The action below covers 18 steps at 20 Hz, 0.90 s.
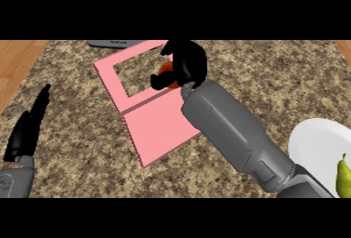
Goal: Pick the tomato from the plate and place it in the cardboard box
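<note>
Red tomato (166,69) in curled right hand (184,62) over pink open box (147,116); white plate (312,139) far right.

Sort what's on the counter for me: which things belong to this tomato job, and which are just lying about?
In the job: tomato, held in the right hand; pink cardboard box; white plate.

Lying about: green fruit on the plate; grey object at the far edge; left hand, resting open.
</note>
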### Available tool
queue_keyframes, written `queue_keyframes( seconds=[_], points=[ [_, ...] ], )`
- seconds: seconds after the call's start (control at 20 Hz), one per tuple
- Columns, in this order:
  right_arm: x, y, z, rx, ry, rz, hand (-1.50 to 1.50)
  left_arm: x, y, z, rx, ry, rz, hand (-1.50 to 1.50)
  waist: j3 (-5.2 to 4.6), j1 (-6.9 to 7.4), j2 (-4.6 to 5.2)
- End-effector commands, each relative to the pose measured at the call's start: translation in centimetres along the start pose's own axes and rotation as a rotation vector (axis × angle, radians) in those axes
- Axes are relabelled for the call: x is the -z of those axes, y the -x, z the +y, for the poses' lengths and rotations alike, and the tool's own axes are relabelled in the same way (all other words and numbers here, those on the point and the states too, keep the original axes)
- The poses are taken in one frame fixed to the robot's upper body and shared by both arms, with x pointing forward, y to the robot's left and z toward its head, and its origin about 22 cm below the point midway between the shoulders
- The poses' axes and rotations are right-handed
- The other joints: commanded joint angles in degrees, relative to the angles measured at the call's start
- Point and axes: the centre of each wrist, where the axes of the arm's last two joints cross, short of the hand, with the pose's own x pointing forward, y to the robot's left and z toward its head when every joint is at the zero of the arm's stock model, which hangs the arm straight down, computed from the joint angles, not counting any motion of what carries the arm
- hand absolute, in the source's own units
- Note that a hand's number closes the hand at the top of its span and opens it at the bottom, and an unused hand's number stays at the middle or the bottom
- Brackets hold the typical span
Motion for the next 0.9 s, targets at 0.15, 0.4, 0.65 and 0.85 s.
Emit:
queue_keyframes(
  seconds=[0.15,0.4,0.65,0.85],
  points=[
    [1.9,1.5,0.8,0.091,-0.038,0.058,-1.5,0.2,0.1,-0.2,-0.005,0.009,0.002,0.0,0.03,0.79,0.26],
    [1.8,2.5,1.5,0.153,0.072,-0.047,-1.5,1.0,-0.4,-0.6,-0.008,-0.001,-0.014,0.0,0.03,0.57,0.49],
    [1.3,0.8,0.9,0.302,0.197,-0.104,-1.5,0.1,0.7,-0.9,-0.002,0.002,0.006,0.0,0.04,-0.28,-0.14],
    [1.2,2.7,0.6,0.445,0.259,-0.082,-1.5,0.0,1.4,1.8,-0.012,-0.008,0.038,0.0,0.07,-2.01,-0.48]
  ],
)
